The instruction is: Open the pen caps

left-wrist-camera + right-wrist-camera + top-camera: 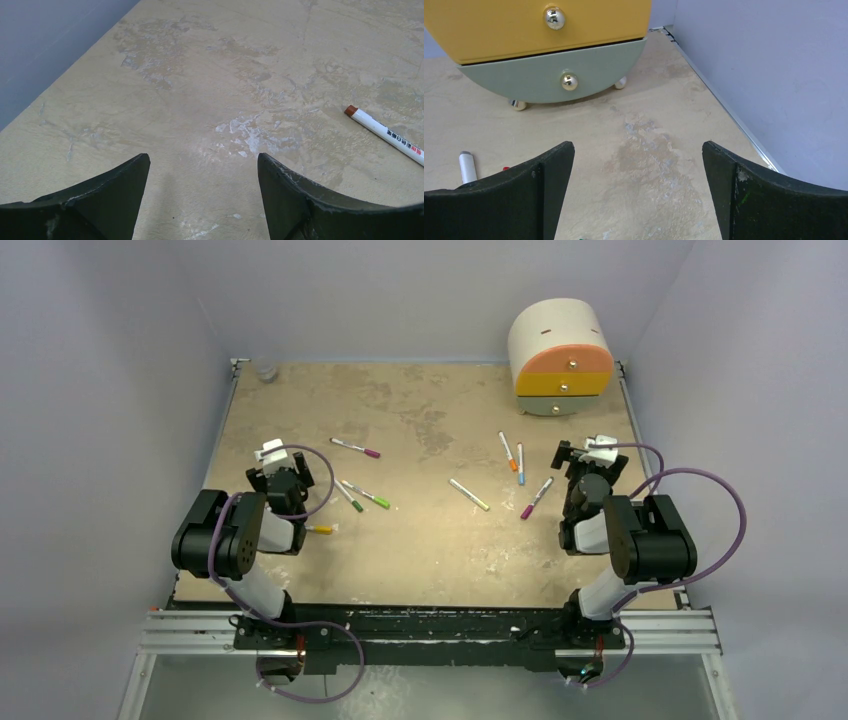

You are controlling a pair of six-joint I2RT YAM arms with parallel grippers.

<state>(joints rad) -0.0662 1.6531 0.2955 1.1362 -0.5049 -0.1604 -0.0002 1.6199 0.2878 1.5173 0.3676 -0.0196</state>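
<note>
Between left tool and right tool, pens lie scattered.

Left gripper gap: we find open table between the spread fingers.
Ahead of left fingers: we read open surface, passable.
Left of left fingers: side wall bounds the table edge.
Right of left fingers: brown-tipped pen lies ahead-right, well apart.
Right gripper gap: open surface between its wide-set fingers.
Ahead of right fingers: drawer unit blocks our path.
Right of right fingers: right wall closes in.
Left of right fingers: white pen end lies just beside the left finger.
</note>
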